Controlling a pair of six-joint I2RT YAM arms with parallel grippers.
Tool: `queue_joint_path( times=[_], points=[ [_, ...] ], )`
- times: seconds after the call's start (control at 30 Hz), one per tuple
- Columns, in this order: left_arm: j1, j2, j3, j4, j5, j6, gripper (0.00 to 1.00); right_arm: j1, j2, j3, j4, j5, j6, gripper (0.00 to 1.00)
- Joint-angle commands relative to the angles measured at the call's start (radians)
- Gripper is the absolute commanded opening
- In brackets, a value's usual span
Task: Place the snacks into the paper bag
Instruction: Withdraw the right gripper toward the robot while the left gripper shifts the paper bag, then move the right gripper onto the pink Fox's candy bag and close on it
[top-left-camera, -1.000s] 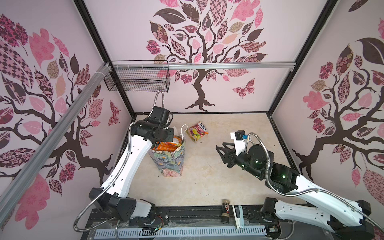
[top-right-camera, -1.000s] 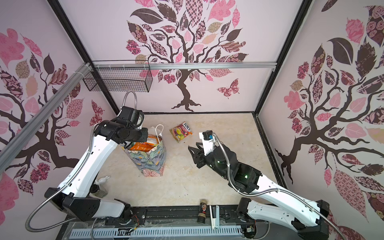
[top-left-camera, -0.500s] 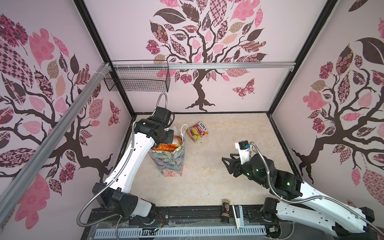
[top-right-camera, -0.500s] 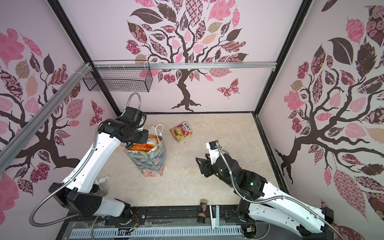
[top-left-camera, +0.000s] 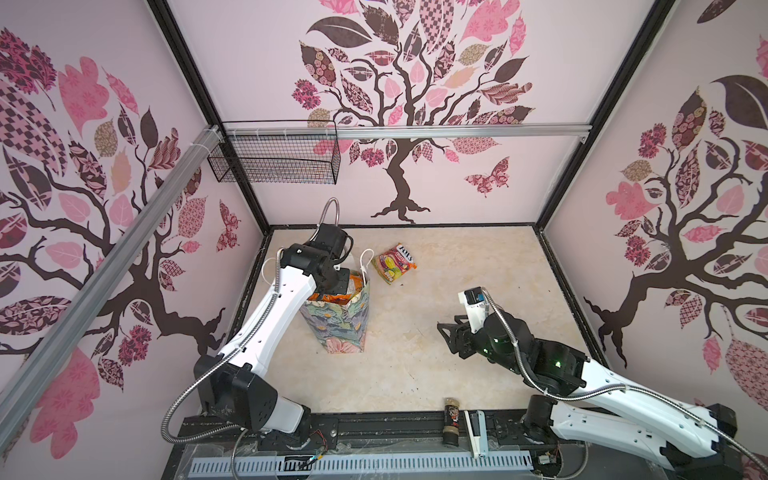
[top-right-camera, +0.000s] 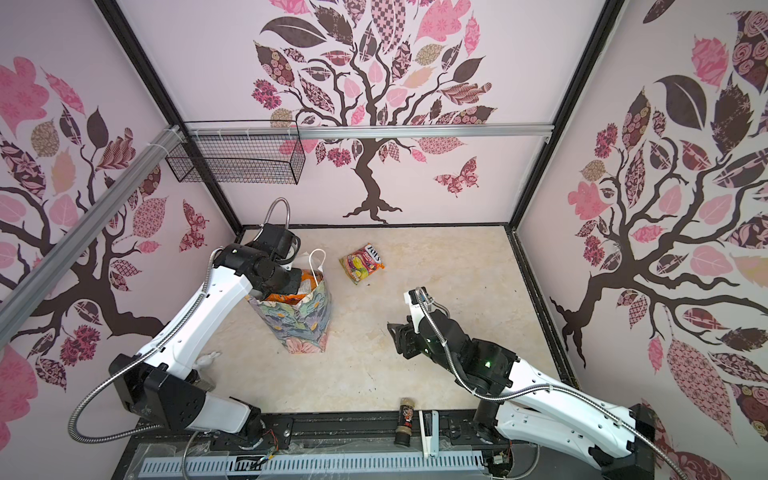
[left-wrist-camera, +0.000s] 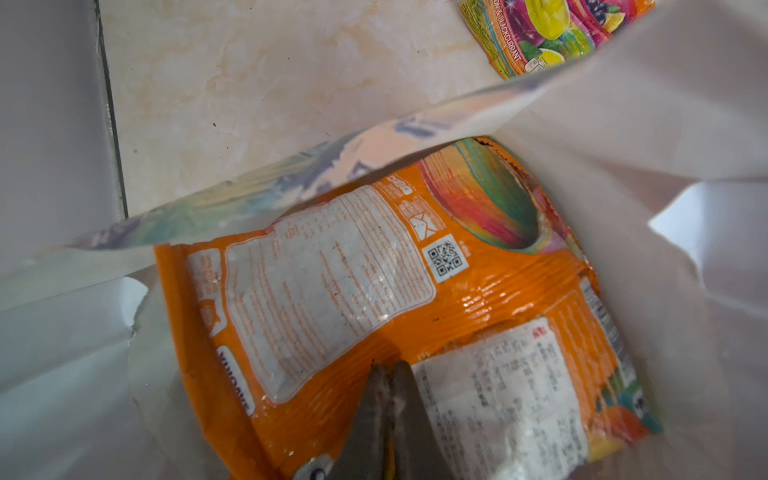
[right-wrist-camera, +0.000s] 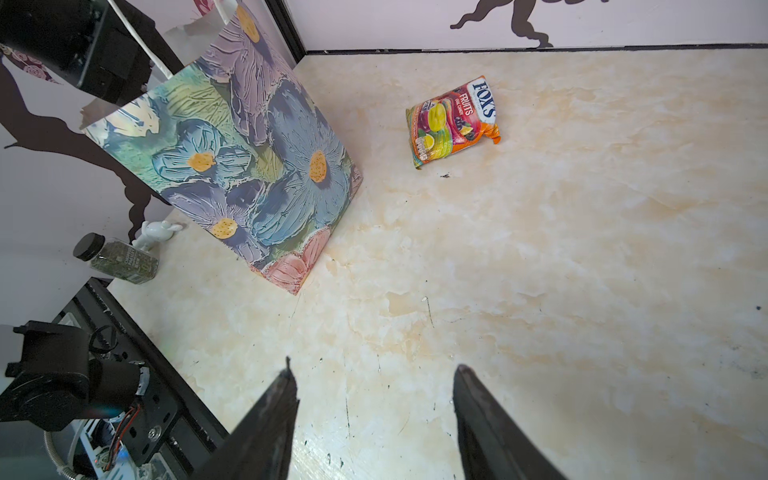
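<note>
"FOX'S" and "FRUITS" are printed on the candy packet (right-wrist-camera: 453, 120), "BLACKCURRANT" along its edge; a QR code is shown on the orange packet (left-wrist-camera: 332, 291).

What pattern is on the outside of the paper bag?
The paper bag has blue-purple flowers with yellow centres; clearest in the right wrist view.

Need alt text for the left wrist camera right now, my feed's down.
Looking down into the paper bag, the shut left gripper sits over orange snack packets piled between its white walls. Beyond the bag's rim, one more colourful packet lies on the marbled table.
</note>
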Motion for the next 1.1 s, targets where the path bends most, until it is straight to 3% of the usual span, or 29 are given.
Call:
queue_joint_path(
  times=[0.0, 0.13, 0.23, 0.3, 0.53, 0.67, 0.87, 1.07],
  points=[
    [0.001, -0.023, -0.079, -0.016, 0.043, -0.023, 0.1, -0.006, 0.011, -0.011, 0.02, 0.011, 0.0, 0.63],
    [0.001, -0.058, -0.121, 0.017, 0.01, -0.041, 0.04, -0.005, 0.027, -0.027, 0.036, 0.015, -0.004, 0.64],
    [0.001, -0.081, -0.104, 0.047, 0.019, -0.039, 0.17, -0.005, 0.04, -0.03, 0.067, 0.01, -0.01, 0.65],
    [0.001, -0.097, -0.075, 0.048, 0.014, -0.042, 0.2, -0.005, 0.059, -0.015, 0.072, 0.01, -0.018, 0.65],
    [0.026, -0.197, 0.017, 0.09, -0.068, -0.028, 0.46, -0.008, 0.128, 0.038, 0.092, 0.009, -0.064, 0.68],
    [0.151, -0.316, -0.043, 0.161, -0.056, -0.058, 0.63, -0.039, 0.197, 0.086, 0.098, -0.013, -0.106, 0.69],
    [0.328, -0.497, -0.202, 0.276, 0.01, -0.088, 0.71, -0.141, 0.352, 0.17, 0.128, -0.164, -0.14, 0.72],
    [0.347, -0.535, -0.338, 0.354, 0.01, -0.112, 0.73, -0.186, 0.536, 0.206, 0.225, -0.266, -0.144, 0.73]
  ],
)
